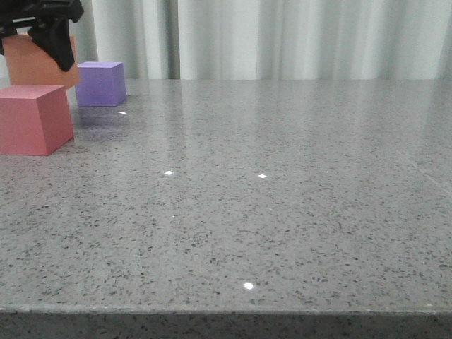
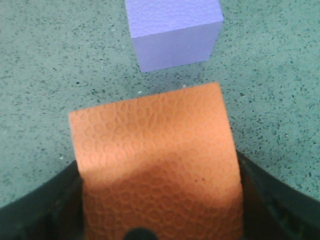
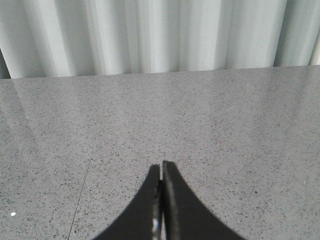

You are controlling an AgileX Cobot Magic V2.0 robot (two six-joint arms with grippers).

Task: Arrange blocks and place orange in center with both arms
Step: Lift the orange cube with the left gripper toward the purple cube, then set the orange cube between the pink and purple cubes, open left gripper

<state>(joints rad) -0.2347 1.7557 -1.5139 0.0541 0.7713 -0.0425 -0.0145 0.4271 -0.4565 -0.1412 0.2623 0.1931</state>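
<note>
So your left end effector [image 1: 53, 39] is up in the far-left corner of the front view, pinching the orange cube [image 1: 32, 63] between its black fingers [image 1: 60, 46]. From the left wrist view you can see the orange cube [image 2: 160, 170] wedged tight between the two dark fingers [image 2: 272, 200], filling most of the picture, with the purple cube [image 2: 172, 32] sitting on the surface just past it, apart from it.

In the front view the orange one looks lifted, its lower part hidden behind the red-pink cube [image 1: 35, 119], so I can't tell you whether it touches anything underneath. The red-pink cube rests on the grey speckled surface [image 1: 268, 212] at the left edge, closest to the camera of the three. The purple cube [image 1: 101, 83] is farther back and just to its right, near the pale curtain [image 1: 282, 35].

Your right end effector [image 3: 161, 200] only shows up in its own wrist view: fingers pressed together, tips meeting, nothing between them, hovering over bare surface [image 3: 225, 130] with the curtain [image 3: 150, 35] behind. None of the cubes are in that view.
</note>
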